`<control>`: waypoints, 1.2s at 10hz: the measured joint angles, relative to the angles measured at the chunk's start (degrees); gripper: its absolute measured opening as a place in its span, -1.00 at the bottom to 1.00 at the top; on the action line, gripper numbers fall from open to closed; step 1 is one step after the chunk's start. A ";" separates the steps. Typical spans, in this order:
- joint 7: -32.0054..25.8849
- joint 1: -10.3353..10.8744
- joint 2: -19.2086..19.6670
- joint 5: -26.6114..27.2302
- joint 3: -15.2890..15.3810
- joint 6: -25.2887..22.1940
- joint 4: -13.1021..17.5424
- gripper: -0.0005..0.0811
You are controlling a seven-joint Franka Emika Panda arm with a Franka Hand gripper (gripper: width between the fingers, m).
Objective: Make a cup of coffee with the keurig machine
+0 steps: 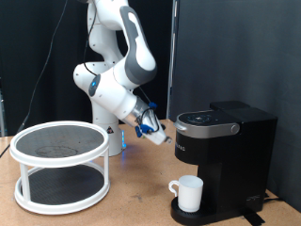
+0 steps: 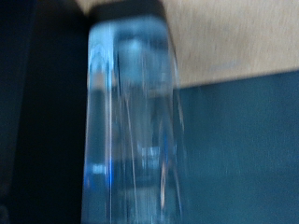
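While the arm hangs over the far side of the counter [image 1: 132, 193], nearer the exterior camera is the cup [image 1: 189, 193], a small white mug already set on the round base of the keurig machine [image 1: 224, 151], right under its spout, handle turned toward the exterior view's left. That part of the job looks done, by my reckoning. The machine's lid is down and I see nothing pouring, so I'd judge the brewing itself is yet to be done; whether a pod is inside I can't tell.

At the exterior view's left stands a white two-tier rack [image 1: 60, 165] with dark mesh shelves, and nothing that I can make out on it.

Farther back, the gripper [image 1: 150, 129] hovers just beside the machine's top, at the exterior view's left of it, tilted, with nothing at its open fingers. The wrist view is filled by a blurred, clear bluish thing, perhaps a water container [image 2: 131, 121], though the blur keeps me from being sure.
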 joint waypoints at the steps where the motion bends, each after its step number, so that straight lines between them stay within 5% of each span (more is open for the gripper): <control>1: -0.01 0.00 -2.07 1.02 -0.34 -1.74 -0.04 0.81; 11: 17.64 -0.01 -21.81 0.21 -0.19 -8.08 1.99 0.81; 12: 17.34 -0.01 -21.57 0.20 -0.19 -8.07 1.95 0.81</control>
